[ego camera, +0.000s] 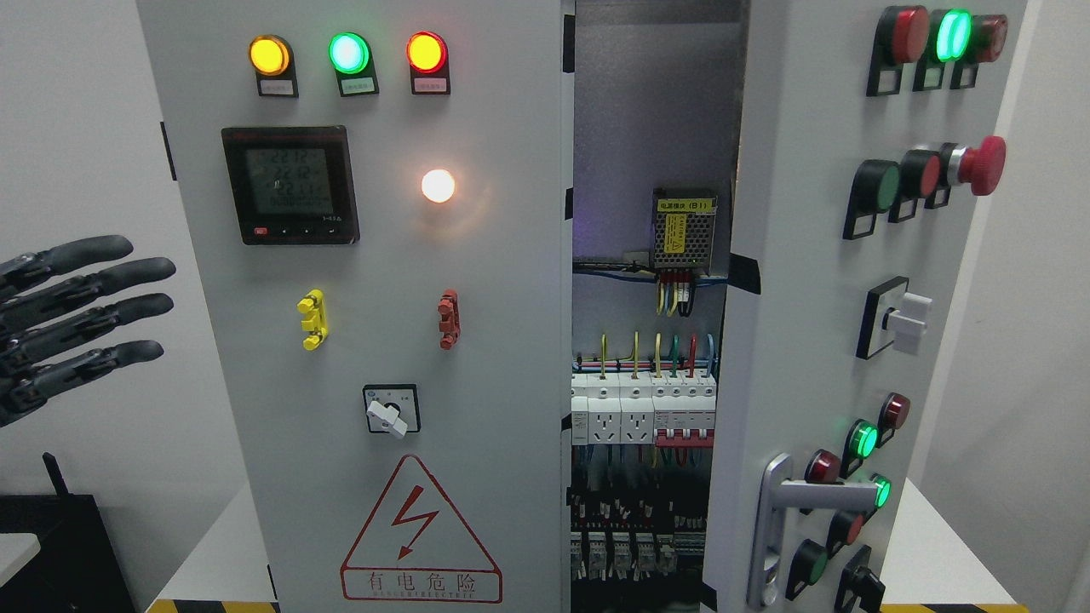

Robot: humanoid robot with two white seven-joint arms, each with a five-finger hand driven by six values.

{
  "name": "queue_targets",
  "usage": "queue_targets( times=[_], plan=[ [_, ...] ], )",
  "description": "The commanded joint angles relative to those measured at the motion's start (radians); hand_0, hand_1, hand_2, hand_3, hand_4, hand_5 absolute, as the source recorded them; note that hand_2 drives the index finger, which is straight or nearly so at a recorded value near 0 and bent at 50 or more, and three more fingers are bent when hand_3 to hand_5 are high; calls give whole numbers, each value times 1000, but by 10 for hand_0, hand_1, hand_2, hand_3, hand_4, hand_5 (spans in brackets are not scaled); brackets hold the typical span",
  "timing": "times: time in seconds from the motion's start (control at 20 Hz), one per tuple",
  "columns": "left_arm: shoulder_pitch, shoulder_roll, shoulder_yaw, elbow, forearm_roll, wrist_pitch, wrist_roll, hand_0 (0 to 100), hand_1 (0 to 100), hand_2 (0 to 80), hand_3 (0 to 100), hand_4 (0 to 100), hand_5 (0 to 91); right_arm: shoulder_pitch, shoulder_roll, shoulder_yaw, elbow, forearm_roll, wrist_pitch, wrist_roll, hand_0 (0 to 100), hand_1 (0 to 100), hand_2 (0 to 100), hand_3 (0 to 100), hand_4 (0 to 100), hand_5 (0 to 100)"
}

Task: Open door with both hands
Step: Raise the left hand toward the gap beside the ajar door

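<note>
The right door (860, 306) of the cabinet already stands swung open, but the left hand (72, 323), fingers spread and holding nothing, hovers off the left door (375, 340), and may brush its selector switch (391, 410).

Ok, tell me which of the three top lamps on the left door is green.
The middle lamp; the amber lamp sits left, the red lamp right.

Pale wall (77, 128) behind; white table (937, 545); black box (51, 553) lower left
</note>
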Motion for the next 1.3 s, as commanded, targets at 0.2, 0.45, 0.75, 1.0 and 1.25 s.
queue_targets(
  times=[0.2,0.45,0.75,1.0,1.25],
  plan=[
    [-784,-155,-1116,17,-7,23,1,0,0,0,0,0,0,0,0,0,0,0,0,0,382,0,0,0,0,0],
    [-1119,-311,-1495,102,5,48,1,0,0,0,0,0,0,0,0,0,0,0,0,0,382,0,0,0,0,0],
    [-1133,-458,-1539,181,39,42,29,0,0,0,0,0,0,0,0,0,0,0,0,0,382,0,0,0,0,0],
    [-1160,-547,-1534,227,106,43,32,0,0,0,0,0,0,0,0,0,0,2,0,0,381,0,0,0,0,0],
    [-1223,-664,-1530,240,129,50,30,0,0,0,0,0,0,0,0,0,0,0,-1,0,381,0,0,0,0,0]
  ],
)
